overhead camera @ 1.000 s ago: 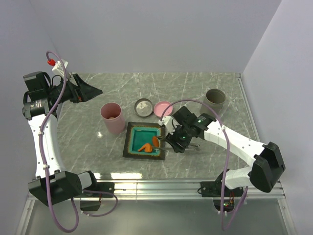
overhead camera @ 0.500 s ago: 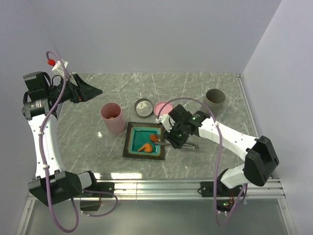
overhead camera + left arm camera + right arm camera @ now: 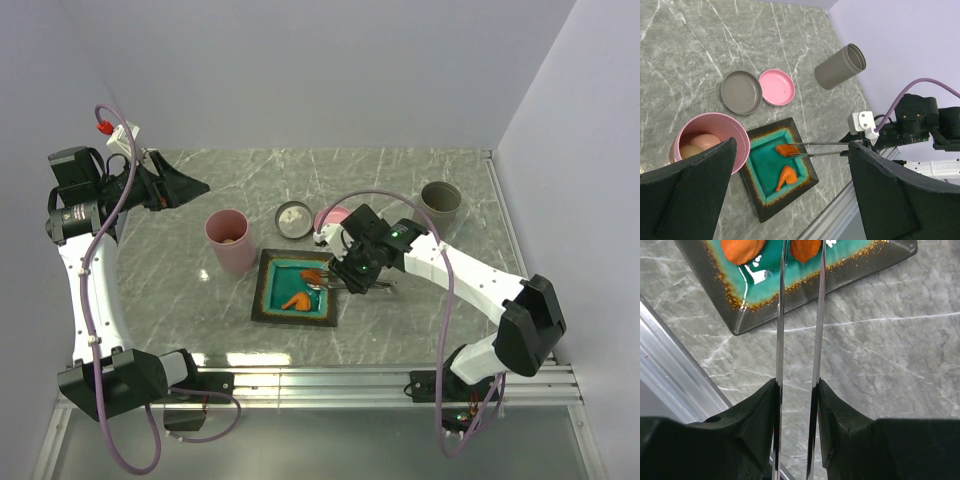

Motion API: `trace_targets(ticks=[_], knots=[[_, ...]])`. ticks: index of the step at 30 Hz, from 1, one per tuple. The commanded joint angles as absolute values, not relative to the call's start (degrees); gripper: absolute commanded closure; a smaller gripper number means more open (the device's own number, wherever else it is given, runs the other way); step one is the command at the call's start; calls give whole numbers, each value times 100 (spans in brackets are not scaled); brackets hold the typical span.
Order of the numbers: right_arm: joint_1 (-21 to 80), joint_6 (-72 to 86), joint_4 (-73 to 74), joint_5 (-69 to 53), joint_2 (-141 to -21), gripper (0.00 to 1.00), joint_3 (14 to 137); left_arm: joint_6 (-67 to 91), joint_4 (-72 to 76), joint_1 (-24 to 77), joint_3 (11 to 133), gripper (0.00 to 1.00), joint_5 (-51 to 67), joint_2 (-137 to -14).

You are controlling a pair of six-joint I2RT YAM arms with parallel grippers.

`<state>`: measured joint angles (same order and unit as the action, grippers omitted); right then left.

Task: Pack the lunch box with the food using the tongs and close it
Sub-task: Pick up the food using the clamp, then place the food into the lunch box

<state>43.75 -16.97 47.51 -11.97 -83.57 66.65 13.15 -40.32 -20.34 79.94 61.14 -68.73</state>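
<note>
The pale-pink lunch box [image 3: 230, 240] stands upright and uncovered left of the plate, with two pale balls [image 3: 704, 143] inside. Its pink lid [image 3: 776, 87] lies behind the plate. My right gripper [image 3: 362, 282] is shut on the silver tongs [image 3: 780, 315], one finger pressing each arm. The tong tips pinch one orange food piece [image 3: 787, 149] at the plate's far right corner. A second orange piece [image 3: 785, 177] lies on the teal plate [image 3: 268, 305]. High over the table's left side, my left gripper [image 3: 792, 192] is open and holds nothing.
A grey round lid [image 3: 293, 217] lies next to the pink lid. A grey cup [image 3: 440, 202] stands at the back right. The metal rail [image 3: 330, 380] runs along the near table edge. Walls close off the back and both sides.
My right gripper has moved back and left over the plate's right side and squeezed the tongs narrower. Their tips now clamp the upper orange piece. The left arm has not moved.
</note>
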Motion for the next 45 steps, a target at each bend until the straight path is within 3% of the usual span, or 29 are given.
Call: trace_targets(ticks=[1, 11, 16, 34, 45], knots=[[4412, -1679, 4860, -1353, -8025, 64, 7022, 1213, -3946, -2057, 8060, 1, 6126, -6776], [4324, -1608, 5133, -1485, -7437, 65, 7101, 1248, -3946, -2065, 8147, 1, 6144, -6820], [3763, -1608, 5291, -1740, -7093, 65, 7286, 1213, -3973, -2065, 8226, 0, 6135, -6838], [-858, -2917, 6117, -2584, -7031, 66, 8542, 1600, -3603, -2057, 8244, 0, 6328, -6961], [-1881, -3392, 6425, -2953, -7708, 64, 8895, 1679, -3533, -2057, 8200, 1, 6328, -6970]])
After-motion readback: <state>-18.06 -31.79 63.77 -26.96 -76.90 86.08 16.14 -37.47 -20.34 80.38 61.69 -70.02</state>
